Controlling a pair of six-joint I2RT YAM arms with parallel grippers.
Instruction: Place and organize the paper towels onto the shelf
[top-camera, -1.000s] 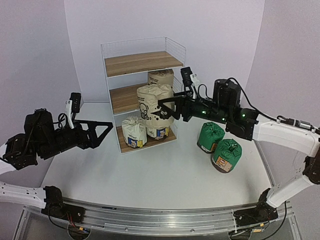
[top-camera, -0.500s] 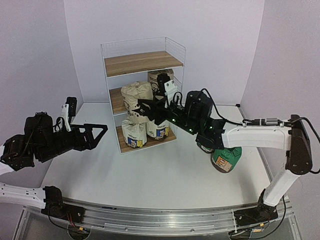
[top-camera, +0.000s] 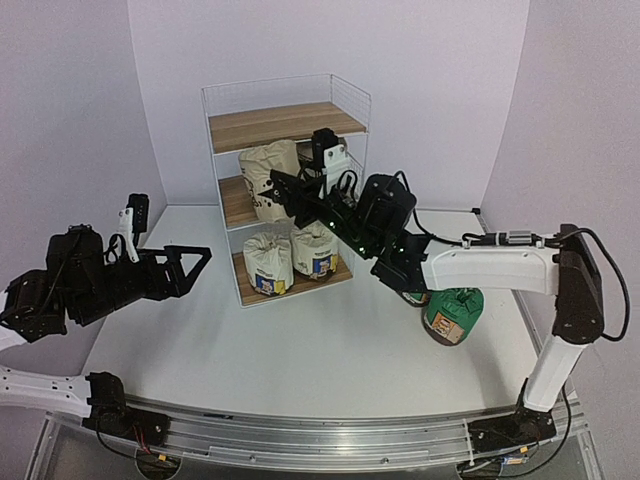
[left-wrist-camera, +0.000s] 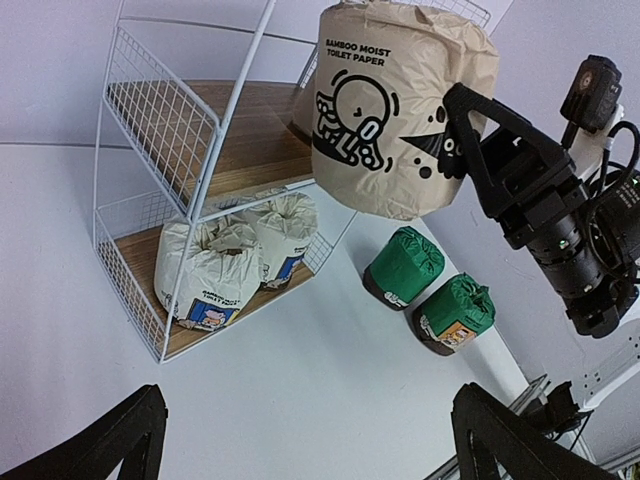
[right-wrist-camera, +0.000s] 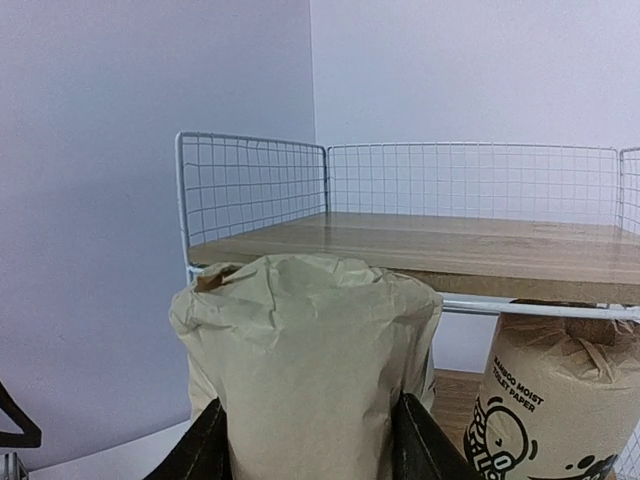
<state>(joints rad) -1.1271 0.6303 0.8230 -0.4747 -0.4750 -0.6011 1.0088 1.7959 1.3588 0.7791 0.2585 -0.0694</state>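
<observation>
The shelf (top-camera: 340, 100) stands at the back centre, with white wire frame and three wooden boards. My right gripper (top-camera: 283, 193) is shut on a beige roll (top-camera: 266, 176) and holds it upright at the front left of the middle tier. The roll also shows in the left wrist view (left-wrist-camera: 400, 110) and the right wrist view (right-wrist-camera: 310, 360). A second beige roll (right-wrist-camera: 560, 400) stands on the middle tier to its right. Two white rolls (top-camera: 268, 262) (top-camera: 314, 250) sit on the bottom board. Two green rolls (left-wrist-camera: 403, 265) (left-wrist-camera: 455, 313) stand on the table. My left gripper (top-camera: 195, 262) is open and empty, left of the shelf.
The top board (right-wrist-camera: 430, 240) is bare. My right arm (top-camera: 480, 268) stretches across the table in front of the green rolls and hides most of one. White walls close in behind and beside the shelf.
My right gripper has carried the beige roll left and up, from in front of the shelf to the middle tier's left front. My left gripper has drifted slightly left.
</observation>
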